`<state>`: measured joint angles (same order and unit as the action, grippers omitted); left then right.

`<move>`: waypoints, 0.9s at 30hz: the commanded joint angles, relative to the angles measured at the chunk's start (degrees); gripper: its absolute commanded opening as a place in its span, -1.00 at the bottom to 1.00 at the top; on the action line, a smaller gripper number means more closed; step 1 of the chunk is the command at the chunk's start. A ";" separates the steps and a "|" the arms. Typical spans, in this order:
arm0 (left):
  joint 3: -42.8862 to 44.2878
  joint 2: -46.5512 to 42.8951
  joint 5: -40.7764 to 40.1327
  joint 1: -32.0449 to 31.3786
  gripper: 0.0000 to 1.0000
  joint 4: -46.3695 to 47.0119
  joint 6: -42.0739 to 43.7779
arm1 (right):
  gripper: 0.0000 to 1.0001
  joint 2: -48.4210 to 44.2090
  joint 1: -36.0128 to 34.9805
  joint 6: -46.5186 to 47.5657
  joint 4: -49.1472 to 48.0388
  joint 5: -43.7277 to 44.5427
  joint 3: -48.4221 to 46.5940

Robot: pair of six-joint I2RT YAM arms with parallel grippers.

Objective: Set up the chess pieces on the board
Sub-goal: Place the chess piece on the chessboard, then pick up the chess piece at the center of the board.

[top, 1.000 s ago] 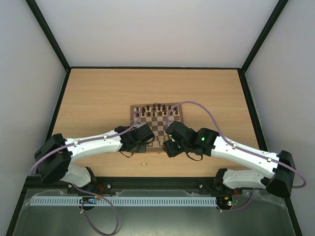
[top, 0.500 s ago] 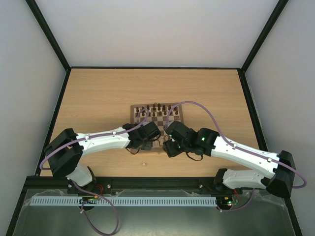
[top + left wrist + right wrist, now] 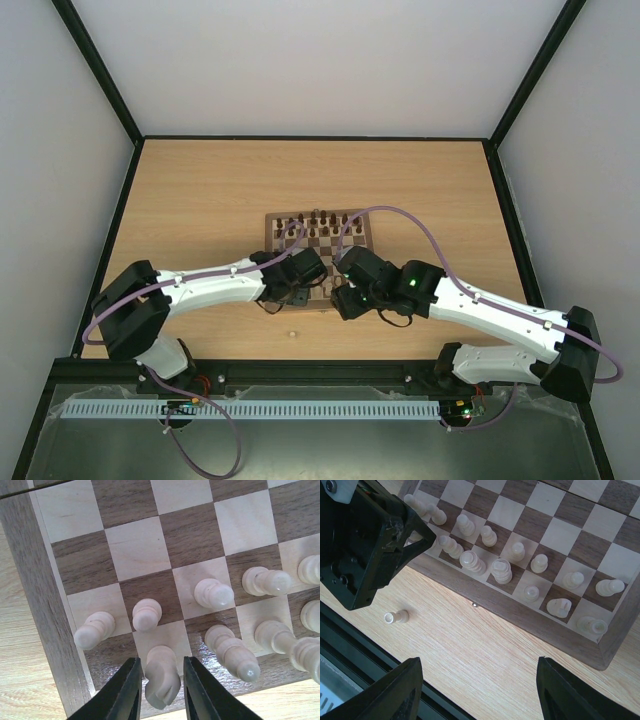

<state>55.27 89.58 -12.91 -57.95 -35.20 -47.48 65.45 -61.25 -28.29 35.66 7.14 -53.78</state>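
The board [image 3: 322,243] lies mid-table, with dark pieces [image 3: 315,221] along its far rows. In the left wrist view cream pieces stand on the near two rows of the board [image 3: 135,550]. My left gripper [image 3: 160,692] straddles a cream knight [image 3: 161,680] standing on a near-row square; a thin gap shows on each side, so the jaws are slightly open. My right gripper [image 3: 480,695] is wide open and empty over bare table just in front of the board's near edge [image 3: 520,615]. A cream pawn [image 3: 396,616] stands upright on the table.
The left arm's black wrist [image 3: 365,545] hangs over the board's near left corner. The two wrists are close together [image 3: 325,285]. The standing pawn shows from above [image 3: 291,333], between the board and the table's near edge. A black rail [image 3: 350,645] borders the table.
The left arm swung right from the board's left edge to over the near-left squares, then stayed still in the last half second. The right arm has not moved.
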 commanded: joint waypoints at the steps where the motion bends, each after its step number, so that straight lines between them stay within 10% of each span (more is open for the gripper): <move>1: 1.74 -0.81 -1.13 -0.23 -0.39 -0.81 0.47 | 0.26 -0.59 -0.37 0.26 1.03 0.66 0.52; 11: 0.47 -11.35 -0.92 -1.81 -0.26 -2.56 -1.77 | 0.27 -0.05 -0.37 -0.17 1.32 1.00 0.48; 19: -8.90 -31.74 -4.41 -4.06 0.38 -4.04 -7.00 | 0.45 3.87 -0.51 -0.91 0.26 -2.07 -0.06; 22: -12.79 -40.87 -5.34 -4.19 0.90 -4.14 -8.61 | 0.47 6.77 -2.27 -1.84 -0.56 -2.47 -1.41; 27: -15.73 -51.69 -6.88 -4.28 0.98 -5.82 -9.82 | 0.47 15.79 -8.25 -3.42 -0.85 -0.51 -5.60</move>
<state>41.08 43.38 -17.02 -61.89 -38.59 -55.22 75.18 -65.45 -30.04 34.72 5.87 -55.31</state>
